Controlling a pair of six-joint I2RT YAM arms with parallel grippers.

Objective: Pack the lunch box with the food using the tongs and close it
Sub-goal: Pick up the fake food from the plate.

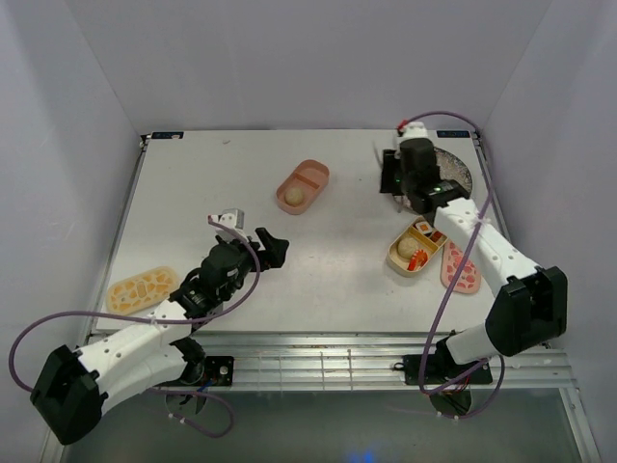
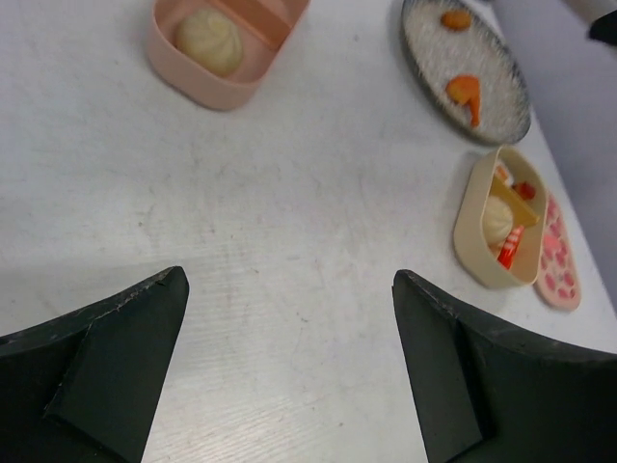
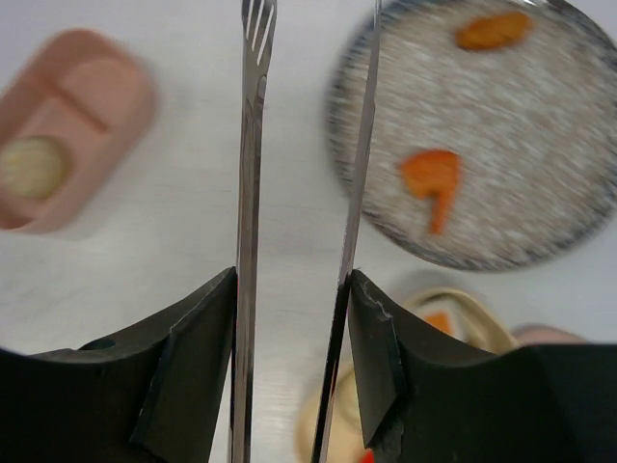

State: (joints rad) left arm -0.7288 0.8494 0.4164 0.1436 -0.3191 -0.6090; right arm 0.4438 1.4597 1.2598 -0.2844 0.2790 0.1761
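Observation:
My right gripper (image 3: 292,280) is shut on the silvery tongs (image 3: 249,193), one finger pressing each arm from outside. The tongs' arms stand apart with nothing between them, reaching beside the left rim of the speckled plate (image 3: 521,183). Two orange food pieces (image 3: 432,178) (image 3: 494,31) lie on that plate. The pink lunch box tray (image 1: 303,186) holds a cream bun (image 1: 292,197). The tan tray (image 1: 416,247) holds a white ball and orange-red pieces. My left gripper (image 2: 289,280) hangs open over bare table, left of the middle.
A pink pebble-patterned lid (image 1: 460,267) lies right of the tan tray. A yellow lid (image 1: 142,288) rests near the table's front left edge. White walls enclose the table on three sides. My right arm (image 1: 482,241) stretches over the tan tray and the lid.

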